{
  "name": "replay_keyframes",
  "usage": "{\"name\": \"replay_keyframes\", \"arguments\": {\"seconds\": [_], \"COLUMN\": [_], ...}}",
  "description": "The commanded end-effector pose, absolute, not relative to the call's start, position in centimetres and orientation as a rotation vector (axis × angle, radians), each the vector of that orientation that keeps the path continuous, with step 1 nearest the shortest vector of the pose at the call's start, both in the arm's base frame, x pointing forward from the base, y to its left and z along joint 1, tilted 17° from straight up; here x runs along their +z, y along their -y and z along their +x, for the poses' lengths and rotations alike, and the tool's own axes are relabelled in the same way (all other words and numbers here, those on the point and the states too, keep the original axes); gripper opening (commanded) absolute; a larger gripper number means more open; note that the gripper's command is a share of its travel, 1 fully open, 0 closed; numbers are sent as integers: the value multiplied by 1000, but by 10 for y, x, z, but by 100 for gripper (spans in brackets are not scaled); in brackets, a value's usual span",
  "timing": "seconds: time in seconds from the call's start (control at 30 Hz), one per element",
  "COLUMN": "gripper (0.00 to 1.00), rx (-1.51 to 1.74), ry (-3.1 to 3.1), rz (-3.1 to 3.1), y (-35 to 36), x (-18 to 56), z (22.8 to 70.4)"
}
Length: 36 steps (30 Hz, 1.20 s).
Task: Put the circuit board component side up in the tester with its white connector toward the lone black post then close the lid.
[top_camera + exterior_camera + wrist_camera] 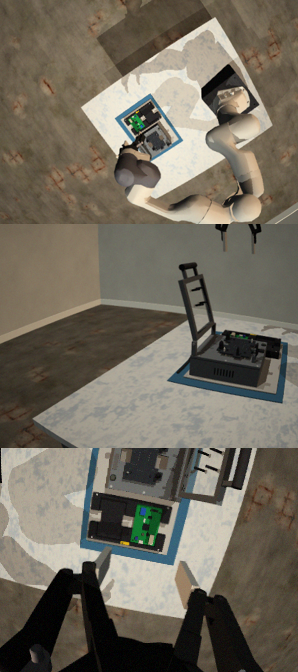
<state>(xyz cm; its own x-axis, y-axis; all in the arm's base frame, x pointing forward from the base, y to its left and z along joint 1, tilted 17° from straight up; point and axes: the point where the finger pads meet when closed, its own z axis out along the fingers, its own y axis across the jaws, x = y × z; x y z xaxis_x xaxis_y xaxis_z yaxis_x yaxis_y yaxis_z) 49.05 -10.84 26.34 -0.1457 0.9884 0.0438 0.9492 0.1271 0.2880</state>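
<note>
The green circuit board [145, 524] lies in the black tray [129, 527] on the blue mat; it also shows in the overhead view [136, 123]. The dark grey tester [144, 462] sits beside the tray, and its lid [214, 459] stands open; the lid also shows upright in the side view [197, 304]. My gripper [144, 563] hangs high above the mat, open and empty, with its two fingertips at the top of the side view [238, 243].
The blue mat [230, 382] carries the tester [231, 360] and tray near the table's edge. The arm's black base [229, 93] is by the table's right edge in the overhead view. Floor lies beyond the table edges.
</note>
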Motion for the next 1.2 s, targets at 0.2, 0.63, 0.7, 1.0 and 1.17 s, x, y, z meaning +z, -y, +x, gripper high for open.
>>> {"name": "replay_keyframes", "arguments": {"seconds": [0.2, 0.63, 0.7, 1.0, 1.17], "gripper": [58, 58, 58, 58, 58], "rx": [376, 376, 376, 376, 376], "ry": [-2232, -2232, -2232, -2232, -2232], "rz": [1939, 1939, 1939, 1939, 1939], "y": [109, 109, 109, 110, 110], "x": [264, 264, 264, 264, 265], "z": [492, 493, 493, 493, 494]}}
